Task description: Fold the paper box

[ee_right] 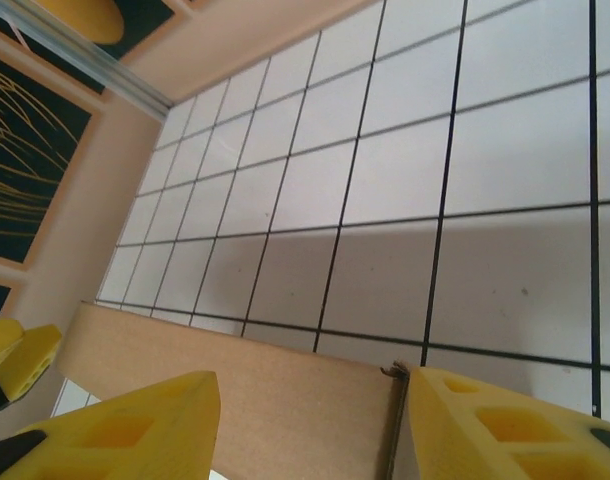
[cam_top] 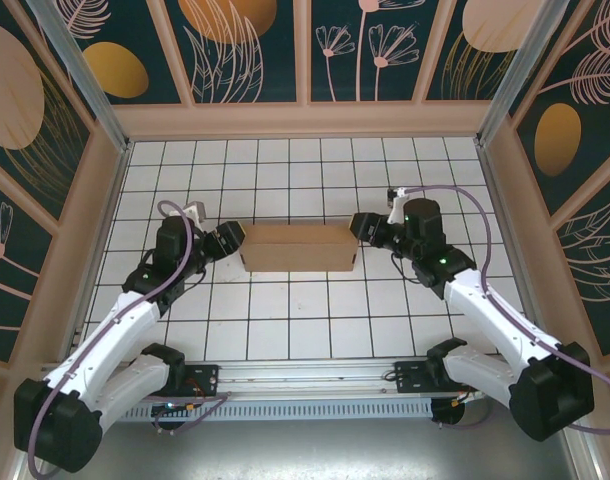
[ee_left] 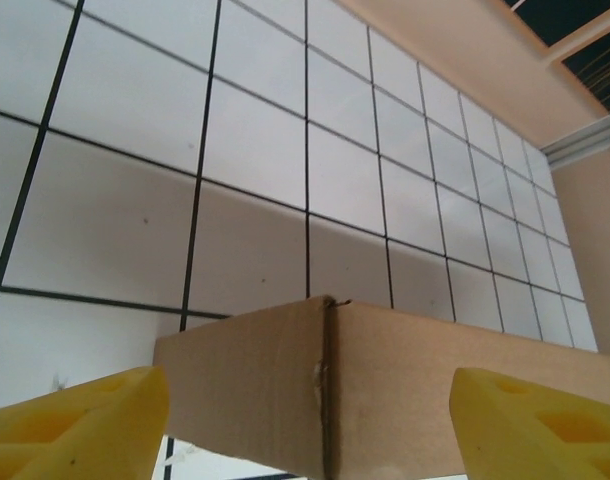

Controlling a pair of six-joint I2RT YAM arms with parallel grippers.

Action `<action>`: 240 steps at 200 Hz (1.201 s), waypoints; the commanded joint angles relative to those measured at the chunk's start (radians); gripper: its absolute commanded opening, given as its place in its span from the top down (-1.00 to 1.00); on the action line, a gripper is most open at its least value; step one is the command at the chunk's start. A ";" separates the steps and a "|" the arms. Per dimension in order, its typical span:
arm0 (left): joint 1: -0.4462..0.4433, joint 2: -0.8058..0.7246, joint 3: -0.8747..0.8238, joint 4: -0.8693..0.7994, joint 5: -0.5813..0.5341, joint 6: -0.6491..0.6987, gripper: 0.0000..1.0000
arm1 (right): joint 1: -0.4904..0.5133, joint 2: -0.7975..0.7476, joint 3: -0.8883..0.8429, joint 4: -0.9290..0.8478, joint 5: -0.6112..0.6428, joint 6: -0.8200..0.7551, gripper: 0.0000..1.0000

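The paper box (cam_top: pixel 298 247) is a plain brown cardboard rectangle, folded compact, lying mid-table. My left gripper (cam_top: pixel 228 240) is at its left end and my right gripper (cam_top: pixel 363 228) at its right end. In the left wrist view, a creased corner of the box (ee_left: pixel 330 390) sits between the wide-apart yellow fingers (ee_left: pixel 80 425); the left gripper (ee_left: pixel 310 435) is open. In the right wrist view, the box (ee_right: pixel 285 400) lies between the spread fingers (ee_right: pixel 495 425), the right one close against its creased edge; the right gripper (ee_right: pixel 310 430) is open. The left gripper's fingertips (ee_right: pixel 10 350) show beyond the box's far end.
The white gridded table (cam_top: pixel 305 320) is ringed by low beige walls (cam_top: pixel 305 120) on the back and both sides. A metal rail (cam_top: pixel 315 375) carries the arm bases along the near edge. Free tiles lie in front of and behind the box.
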 commanded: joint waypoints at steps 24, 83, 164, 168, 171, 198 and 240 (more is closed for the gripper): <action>-0.004 0.042 -0.007 -0.001 0.132 -0.009 -0.31 | -0.005 0.050 0.021 -0.133 -0.042 0.005 -0.06; -0.004 0.119 -0.070 0.241 0.357 -0.079 -0.08 | 0.007 0.076 -0.012 0.017 -0.203 0.042 0.07; -0.003 0.154 0.055 0.402 0.181 0.067 0.27 | 0.009 0.102 0.121 0.157 -0.138 -0.192 0.31; -0.004 0.157 0.050 0.423 0.156 0.075 0.28 | 0.007 0.103 0.114 0.178 -0.135 -0.205 0.32; -0.005 0.159 0.044 0.444 0.149 0.086 0.29 | 0.006 0.103 0.107 0.197 -0.132 -0.214 0.33; -0.013 0.159 -0.039 0.650 0.115 0.161 0.32 | 0.004 0.089 -0.011 0.398 -0.095 -0.251 0.36; -0.084 0.254 -0.177 0.757 0.034 0.156 0.15 | 0.006 0.108 -0.310 0.698 -0.009 -0.245 0.36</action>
